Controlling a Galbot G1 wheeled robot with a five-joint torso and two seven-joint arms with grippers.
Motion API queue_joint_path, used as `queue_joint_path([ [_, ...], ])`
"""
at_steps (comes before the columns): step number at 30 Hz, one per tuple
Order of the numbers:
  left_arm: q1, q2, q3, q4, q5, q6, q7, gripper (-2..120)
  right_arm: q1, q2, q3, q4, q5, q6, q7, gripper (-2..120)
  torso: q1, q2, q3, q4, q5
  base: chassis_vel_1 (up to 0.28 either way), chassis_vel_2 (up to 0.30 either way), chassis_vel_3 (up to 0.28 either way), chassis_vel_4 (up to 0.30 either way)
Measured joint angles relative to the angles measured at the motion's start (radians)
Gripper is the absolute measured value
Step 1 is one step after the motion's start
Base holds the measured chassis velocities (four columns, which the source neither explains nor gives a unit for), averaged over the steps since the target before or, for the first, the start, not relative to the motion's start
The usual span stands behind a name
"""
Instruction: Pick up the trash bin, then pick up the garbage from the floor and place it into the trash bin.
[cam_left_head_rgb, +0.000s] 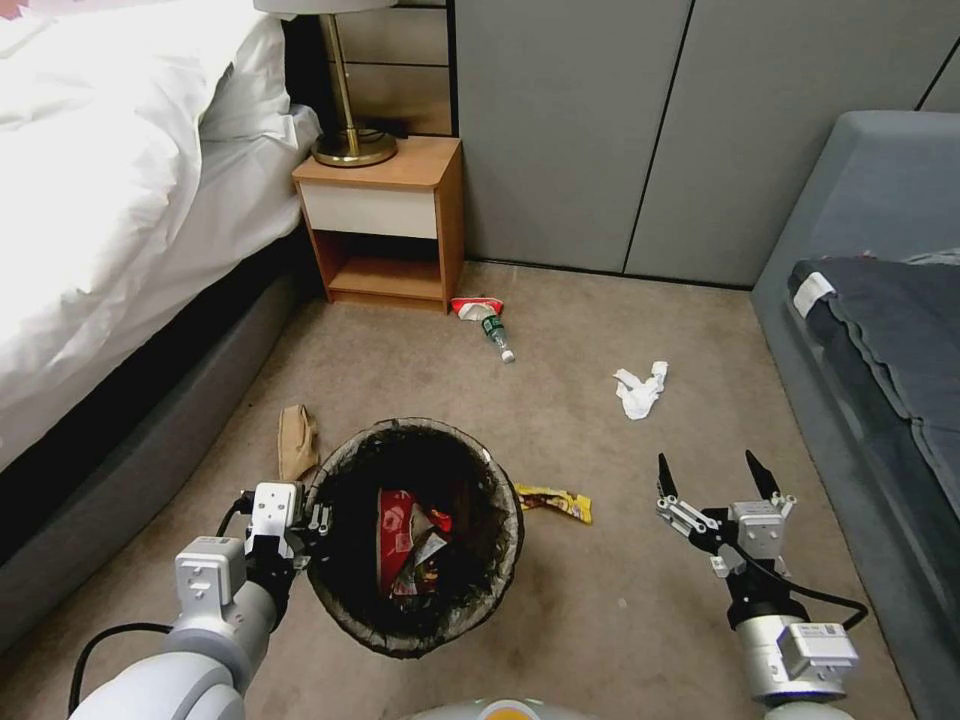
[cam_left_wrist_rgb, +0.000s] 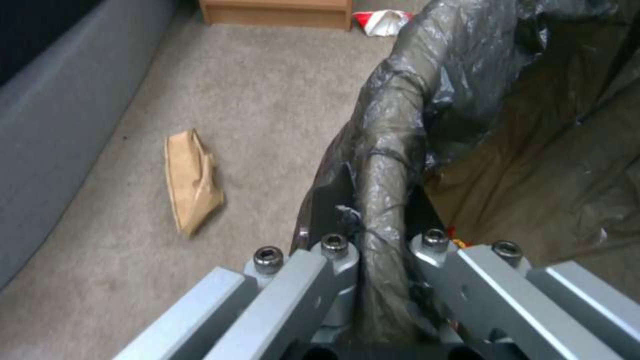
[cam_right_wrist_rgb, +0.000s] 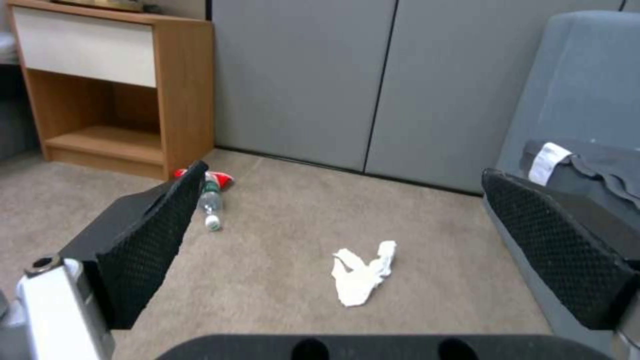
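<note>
Left gripper (cam_left_head_rgb: 318, 516): clamped on the near-left rim of the trash bin (cam_left_head_rgb: 500, 560), bag film pinched between the fingers.
Trash bin: held over the carpet (cam_left_head_rgb: 650, 600); red packets already inside.
Right gripper (cam_left_head_rgb: 716, 479): jaws spread wide, empty, above the carpet near the sofa (cam_left_head_rgb: 880, 300) edge.
Step in hand: likely collecting the tissue (cam_left_head_rgb: 640, 392); descend with fingers straddling it and keep the bin level.
Other garbage: bottle (cam_left_head_rgb: 497, 335) by the nightstand (cam_left_head_rgb: 385, 215), paper bag (cam_left_head_rgb: 297, 441), yellow wrapper (cam_left_head_rgb: 556, 502).
Hidden: bin's wall and base; wrapper partly behind the rim.
</note>
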Motion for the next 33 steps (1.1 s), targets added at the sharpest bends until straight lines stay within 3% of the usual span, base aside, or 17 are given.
queue_joint_path([
  [7, 0.0, -0.001, 0.0, 0.0, 0.0, -0.003, 0.0, 1, 0.004, 0.0, 0.0, -0.009, 0.001, 0.0, -0.008, 100, 0.0, 0.0, 0.0, 0.0, 0.0002, -0.133, 0.122, 0.145, -0.131],
  [15, 0.008, -0.008, -0.007, 0.0, 0.0, -0.004, -0.005, 1, 0.041, -0.026, 0.017, -0.064, 0.015, -0.069, -0.113, 100, 0.0, 0.0, 0.0, -0.0001, 0.0002, -0.029, 0.038, 0.037, -0.047],
  [23, 0.024, -0.031, -0.027, 0.0, 0.0, -0.003, -0.011, 1, 0.164, -0.129, 0.004, -0.146, 0.062, -0.238, -0.265, 100, 0.0, 0.0, 0.0, 0.0, 0.0003, 0.0, 0.0, 0.0, 0.0],
  [26, 0.031, -0.038, -0.05, 0.0, 0.0, -0.002, -0.012, 1, 0.244, -0.205, -0.036, -0.2, 0.104, -0.312, -0.321, 100, 0.0, 0.0, 0.0, 0.0002, 0.0005, 0.0, 0.0, 0.0, 0.0],
  [33, 0.038, -0.046, -0.077, 0.0, -0.003, -0.002, -0.012, 1, 0.357, -0.338, -0.117, -0.309, 0.131, -0.352, -0.379, 100, 0.0, 0.0, 0.0, 0.0001, 0.0002, 0.0, 0.0, 0.0, 0.0],
])
